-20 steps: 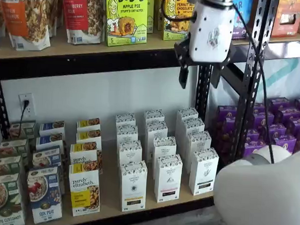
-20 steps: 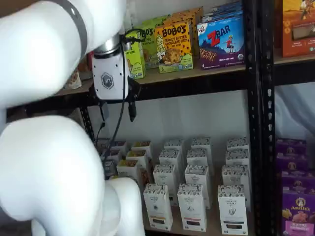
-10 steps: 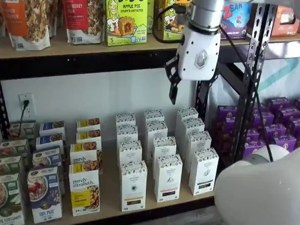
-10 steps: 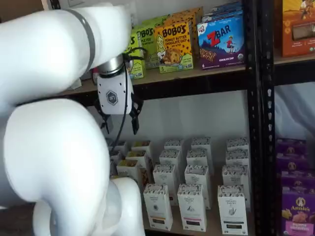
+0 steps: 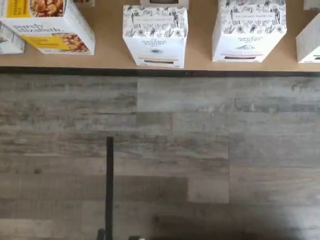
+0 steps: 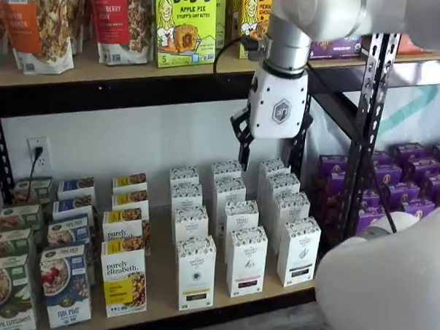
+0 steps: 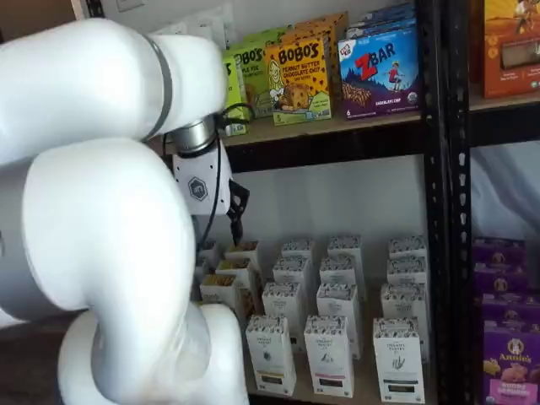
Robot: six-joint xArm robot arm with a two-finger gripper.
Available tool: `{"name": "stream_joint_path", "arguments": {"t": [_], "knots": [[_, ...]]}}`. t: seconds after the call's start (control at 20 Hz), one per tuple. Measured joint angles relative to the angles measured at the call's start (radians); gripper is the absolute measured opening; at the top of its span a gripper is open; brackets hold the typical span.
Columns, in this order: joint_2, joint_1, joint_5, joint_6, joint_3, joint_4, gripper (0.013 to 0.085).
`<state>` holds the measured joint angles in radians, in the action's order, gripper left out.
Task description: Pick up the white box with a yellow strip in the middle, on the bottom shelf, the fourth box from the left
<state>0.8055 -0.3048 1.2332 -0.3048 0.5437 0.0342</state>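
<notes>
Wrist view: white box (image 5: 155, 35) stands at the bottom shelf's (image 5: 200, 61) front edge, floor (image 5: 200, 150) nearer the claw. Shelf views: claw (image 6: 268, 158) hangs empty with fingers spread, white box (image 6: 195, 272) well below it, front row.

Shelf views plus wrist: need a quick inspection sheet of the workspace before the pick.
Surface: bottom shelf, tan board with a black front rail, boxes in rows.
Job's things: white box with yellow strip, upright in the front row, untouched.
Clutter: black-strip white cartons beside it; purely elizabeth boxes on its other side; Bobo's boxes on the shelf above.
Grippers: gripper open, empty, a little above the level of the rear cartons' tops.
Cables: black cable looping off the wrist; plug in the wall outlet.
Surroundings: grey plank floor; purple boxes in the next rack.
</notes>
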Motion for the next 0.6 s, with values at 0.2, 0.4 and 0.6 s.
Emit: {"name": "stream_joint_path", "arguments": {"t": [0.2,0.4,0.6], "knots": [[-0.030,0.001,-0.064,0.006,-0.025,0.008,0.0850],[-0.062,0.009,-0.132,0.024,-0.050,0.027,0.0850],[-0.104,0.005,-0.186,0.021,-0.064,0.022,0.0850]]}}
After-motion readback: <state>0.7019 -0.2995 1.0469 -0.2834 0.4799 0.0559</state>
